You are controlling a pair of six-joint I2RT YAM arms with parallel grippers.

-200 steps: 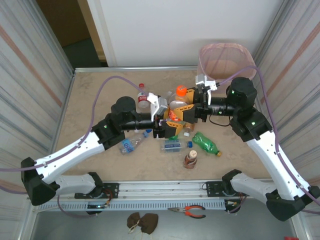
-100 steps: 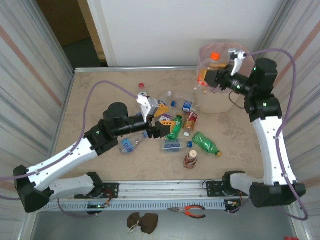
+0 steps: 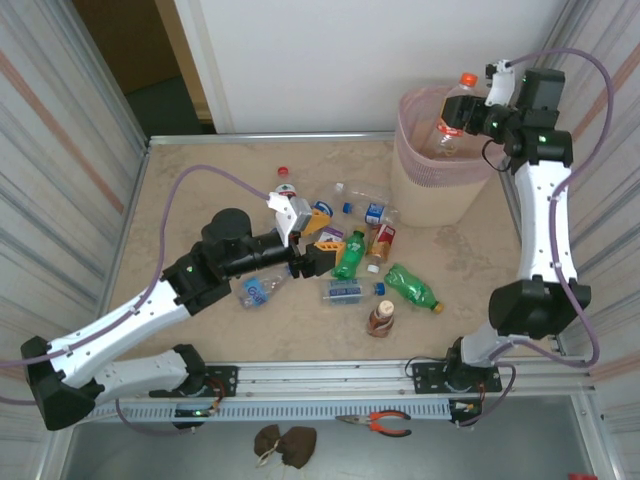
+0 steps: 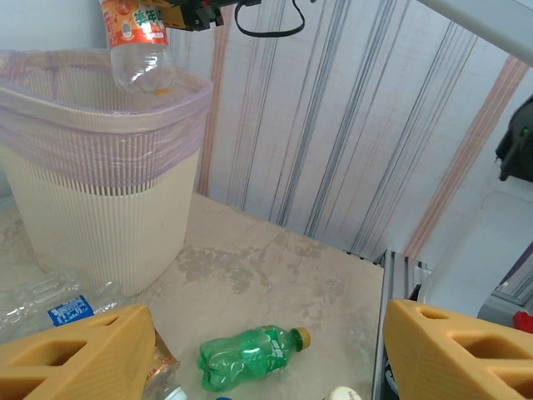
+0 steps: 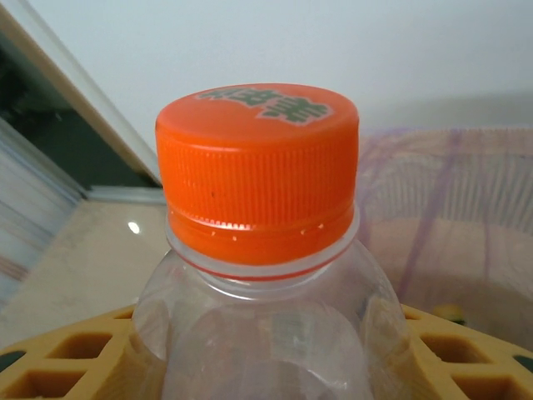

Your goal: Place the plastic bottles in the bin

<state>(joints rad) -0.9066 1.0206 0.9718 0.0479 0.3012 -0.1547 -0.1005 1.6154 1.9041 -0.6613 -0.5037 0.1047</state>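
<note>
Top external view: the left end effector hovers high over the worktop. Its orange fingers are spread wide and hold nothing, just beside a green bottle among the scattered plastic bottles. Further right lie a second green bottle and a brown bottle. They look empty and thin-walled, so I judge them light, springy under a squeeze and apt to roll or slip out. A hold across the labelled middle should serve best. At far right, the right end effector pinches an orange-capped bottle around its upper body, below the cap. It hangs over the bin, base about level with the pink liner.
</note>
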